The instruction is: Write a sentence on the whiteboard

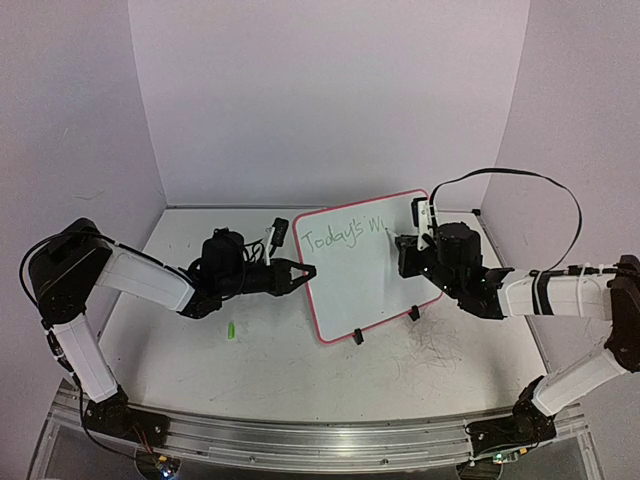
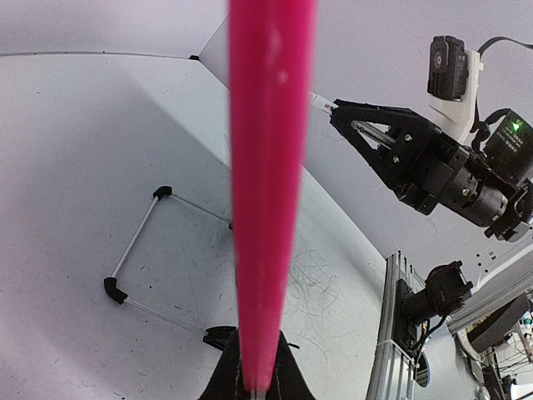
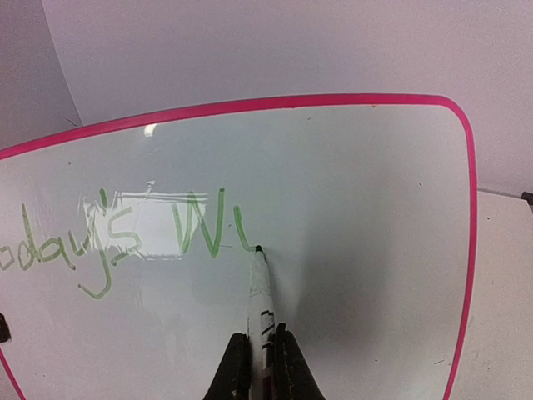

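Observation:
The whiteboard (image 1: 360, 275) with its red-pink rim stands tilted on black clip feet at mid table. My left gripper (image 1: 303, 272) is shut on the board's left rim, which fills the left wrist view as a pink bar (image 2: 268, 192). My right gripper (image 1: 408, 244) is shut on a white marker (image 3: 261, 300). The marker's tip touches the board right after the green writing (image 3: 125, 237), which reads "Today's W" plus one more started stroke. The sentence (image 1: 345, 236) slants across the board's upper part.
A small green cap (image 1: 231, 329) lies on the scribbled grey tabletop (image 1: 430, 345) left of the board. White walls close in the back and sides. An aluminium rail (image 1: 320, 440) runs along the near edge. The right arm's cable (image 1: 530, 180) loops above it.

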Motion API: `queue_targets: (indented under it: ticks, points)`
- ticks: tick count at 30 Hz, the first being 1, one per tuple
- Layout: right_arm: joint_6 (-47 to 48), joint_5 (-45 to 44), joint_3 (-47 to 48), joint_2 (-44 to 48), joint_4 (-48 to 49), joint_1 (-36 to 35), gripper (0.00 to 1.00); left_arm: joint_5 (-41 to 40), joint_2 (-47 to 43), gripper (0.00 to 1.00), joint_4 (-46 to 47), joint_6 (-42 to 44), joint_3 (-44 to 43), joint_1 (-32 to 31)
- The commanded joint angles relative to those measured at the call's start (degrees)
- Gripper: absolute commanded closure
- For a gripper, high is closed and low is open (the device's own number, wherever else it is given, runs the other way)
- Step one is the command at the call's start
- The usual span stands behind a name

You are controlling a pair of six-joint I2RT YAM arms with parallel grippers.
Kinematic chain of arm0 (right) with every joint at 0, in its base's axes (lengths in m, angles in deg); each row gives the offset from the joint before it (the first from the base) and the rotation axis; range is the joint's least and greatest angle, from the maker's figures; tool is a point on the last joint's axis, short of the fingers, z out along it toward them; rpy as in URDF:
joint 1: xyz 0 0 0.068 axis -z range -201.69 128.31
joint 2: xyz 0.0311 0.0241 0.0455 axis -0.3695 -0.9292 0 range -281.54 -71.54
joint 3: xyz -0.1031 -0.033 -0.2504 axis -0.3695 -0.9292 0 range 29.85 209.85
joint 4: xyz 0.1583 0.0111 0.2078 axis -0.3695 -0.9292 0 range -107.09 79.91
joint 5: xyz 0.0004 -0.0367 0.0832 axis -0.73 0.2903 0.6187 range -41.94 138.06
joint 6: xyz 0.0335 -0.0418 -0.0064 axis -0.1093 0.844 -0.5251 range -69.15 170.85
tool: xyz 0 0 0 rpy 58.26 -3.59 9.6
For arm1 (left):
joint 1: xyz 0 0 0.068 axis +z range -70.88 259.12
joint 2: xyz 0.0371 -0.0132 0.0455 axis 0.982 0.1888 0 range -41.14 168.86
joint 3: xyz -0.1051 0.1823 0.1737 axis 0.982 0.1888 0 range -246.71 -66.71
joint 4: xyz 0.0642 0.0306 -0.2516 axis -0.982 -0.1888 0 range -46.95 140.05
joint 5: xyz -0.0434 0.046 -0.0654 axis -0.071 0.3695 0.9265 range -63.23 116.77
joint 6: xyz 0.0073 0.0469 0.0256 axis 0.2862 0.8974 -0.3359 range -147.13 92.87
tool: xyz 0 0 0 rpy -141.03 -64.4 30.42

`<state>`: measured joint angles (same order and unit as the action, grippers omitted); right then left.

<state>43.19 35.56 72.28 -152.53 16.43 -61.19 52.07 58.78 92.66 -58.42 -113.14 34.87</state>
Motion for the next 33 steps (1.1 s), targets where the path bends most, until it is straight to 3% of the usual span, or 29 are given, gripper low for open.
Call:
queue_targets:
  ticks: [1,13,33]
  points:
    - [-0.9,-2.8,2.0,-1.2,2.4,0.2,1.0,0.8,-2.1,1.0,0.3,1.1,-0.3,-0.4]
    - [0.4,-1.8,5.1,-3.6,3.2,0.3,1.0,0.9,-2.3,1.0,0.3,1.2,0.0,-0.3]
    - [0.3,3.0,2.6,-2.3,2.0,0.0,1.0,0.6,-2.6,1.0,0.3,1.2,0.1,-0.4]
